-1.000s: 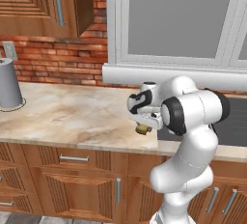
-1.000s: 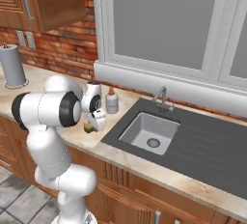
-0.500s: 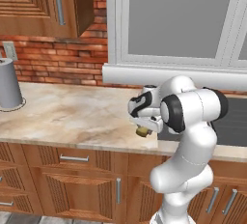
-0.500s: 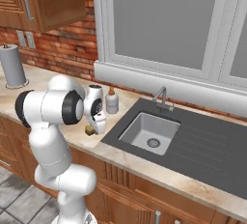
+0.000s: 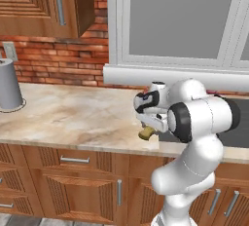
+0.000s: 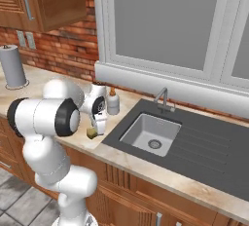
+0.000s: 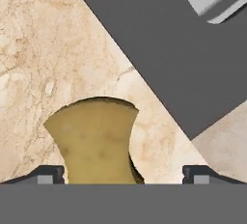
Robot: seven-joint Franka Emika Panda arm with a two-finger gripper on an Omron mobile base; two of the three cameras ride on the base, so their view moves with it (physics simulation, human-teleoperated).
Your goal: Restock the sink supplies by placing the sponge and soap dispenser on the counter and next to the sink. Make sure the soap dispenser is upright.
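The yellow-olive sponge (image 7: 96,143) lies just above or on the beige counter (image 5: 73,118), close to the left edge of the dark sink (image 6: 194,137). My gripper (image 7: 123,175) points down over it and is open, its fingertips (image 7: 48,174) spread wider than the sponge, with a clear gap on one side. From the base the sponge (image 5: 146,133) (image 6: 91,132) shows right under the gripper (image 5: 147,127) (image 6: 96,126). The soap dispenser (image 6: 113,102) stands upright on the counter behind my hand, at the sink's back left corner.
A grey cylinder (image 5: 9,84) (image 6: 13,66) stands far left by the brick wall. The faucet (image 6: 164,97) rises behind the basin (image 6: 151,132). The counter's front edge runs just in front of the sponge. A window sill (image 5: 146,76) overhangs the back.
The jaws have spread wide and let go of the sponge, which they were shut on before. The arm has hardly moved.
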